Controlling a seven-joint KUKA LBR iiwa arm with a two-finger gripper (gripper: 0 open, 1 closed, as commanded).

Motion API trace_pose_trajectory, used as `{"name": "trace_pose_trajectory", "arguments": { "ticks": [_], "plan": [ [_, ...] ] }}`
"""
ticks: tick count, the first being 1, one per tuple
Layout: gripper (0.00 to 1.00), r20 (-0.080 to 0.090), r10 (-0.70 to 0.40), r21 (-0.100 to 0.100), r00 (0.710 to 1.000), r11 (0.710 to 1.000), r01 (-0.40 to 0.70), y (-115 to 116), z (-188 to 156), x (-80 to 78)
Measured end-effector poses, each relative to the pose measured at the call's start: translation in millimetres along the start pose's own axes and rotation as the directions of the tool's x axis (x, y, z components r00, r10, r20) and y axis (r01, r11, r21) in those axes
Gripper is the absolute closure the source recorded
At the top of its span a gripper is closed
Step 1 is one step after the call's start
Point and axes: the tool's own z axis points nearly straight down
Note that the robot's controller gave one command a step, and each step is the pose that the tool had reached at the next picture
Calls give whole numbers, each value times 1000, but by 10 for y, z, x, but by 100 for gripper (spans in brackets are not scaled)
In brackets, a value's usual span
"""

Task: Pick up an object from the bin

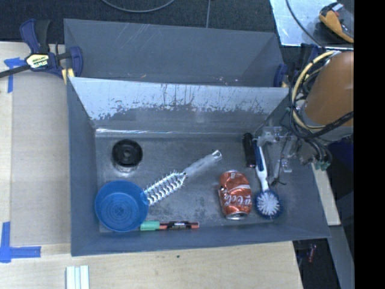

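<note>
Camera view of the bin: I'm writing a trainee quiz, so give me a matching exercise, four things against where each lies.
Things:
1. crushed red can
2. blue round lid
3. black round cap
4. marker pen

Places:
A. right side, beside the blue-and-white brush
B. left side, toward the far wall
C. near-left corner of the floor
D. flat along the near wall

Pairs: 1-A, 2-C, 3-B, 4-D

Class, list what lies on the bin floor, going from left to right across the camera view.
Blue round dish → wire bottle brush → crushed red can → blue-and-white dish brush.
</note>
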Motion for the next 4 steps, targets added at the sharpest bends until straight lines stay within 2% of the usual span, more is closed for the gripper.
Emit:
{"name": "trace_pose_trajectory", "arguments": {
  "ticks": [1, 2, 3, 4],
  "plan": [
    [0, 8, -4, 2, 1000, 1000, 4, 6, -43, -21],
    [0, 8, -335, 3, 942, 942, 335, 337, 603, 296],
    [0, 14, -461, 10, 887, 888, 461, 479, 575, -232],
    [0, 0, -397, -2, 918, 918, 397, 628, 824, 298]
  ]
}}
